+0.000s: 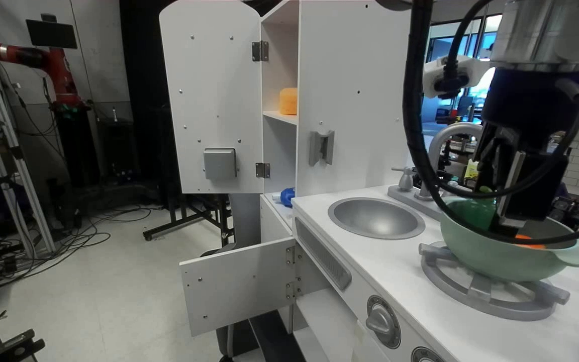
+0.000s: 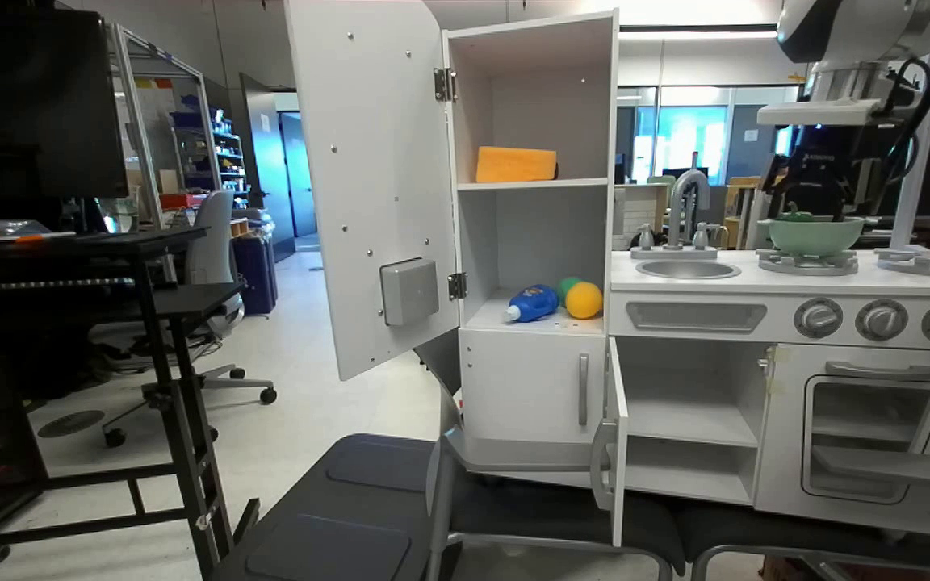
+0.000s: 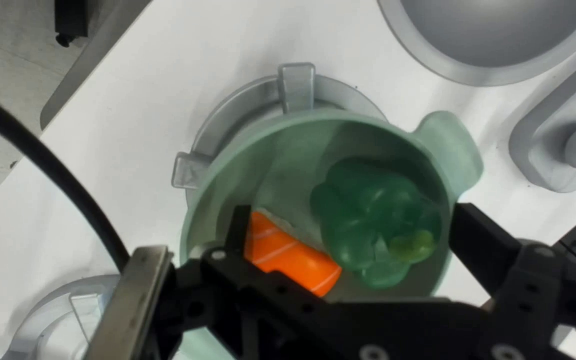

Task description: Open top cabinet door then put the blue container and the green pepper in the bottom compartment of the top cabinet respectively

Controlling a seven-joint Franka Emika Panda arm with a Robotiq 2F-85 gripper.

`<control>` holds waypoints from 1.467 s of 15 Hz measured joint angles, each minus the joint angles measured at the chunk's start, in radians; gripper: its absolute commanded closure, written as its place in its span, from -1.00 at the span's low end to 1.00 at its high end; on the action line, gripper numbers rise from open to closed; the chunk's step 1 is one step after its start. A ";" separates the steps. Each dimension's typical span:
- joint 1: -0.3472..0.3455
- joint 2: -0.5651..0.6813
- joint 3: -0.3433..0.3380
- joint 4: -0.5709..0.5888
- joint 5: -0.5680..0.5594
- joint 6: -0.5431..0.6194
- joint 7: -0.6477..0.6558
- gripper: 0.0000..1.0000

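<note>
The top cabinet is built narrow and boxy, of smooth white panels, divided by one shelf. The top cabinet door, flat with an arched top, is swung open; its face is dotted with screw heads and carries a grey square handle.

In the bottom compartment the blue container is laid on its side: glossy moulded plastic, pale tapered cap. Beside it a smooth yellow-orange ball is seen, a rounded green object partly hidden behind. On the shelf above, a matte orange block is placed.

Counter: flat, white. A round grey sink is set into it. A smooth pale green bowl, tab-handled, is carried on a grey ring-shaped burner. Inside it the green pepper is lodged, lobed and shiny, yellowish at the stem, near an orange piece banded with white.

The gripper is held over the bowl, jaws spread wide, released. One black fingertip is seen right by the orange piece; contact cannot be told. By the opposite fingertip the rim is partly covered. The pepper is framed between them.
</note>
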 measured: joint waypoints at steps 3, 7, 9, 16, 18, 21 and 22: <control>0.000 -0.020 0.000 -0.032 -0.001 0.000 -0.004 -1.00; 0.000 -0.039 -0.002 -0.062 -0.004 0.000 -0.006 -1.00; 0.000 -0.049 -0.005 -0.077 -0.004 0.000 -0.006 -1.00; 0.000 -0.088 -0.023 -0.121 -0.004 0.001 -0.005 -1.00; 0.000 -0.094 -0.024 -0.126 -0.005 0.001 -0.005 -1.00; 0.002 -0.096 -0.024 -0.131 -0.005 0.001 -0.005 -1.00; 0.005 -0.096 -0.024 -0.132 -0.006 0.001 -0.004 -1.00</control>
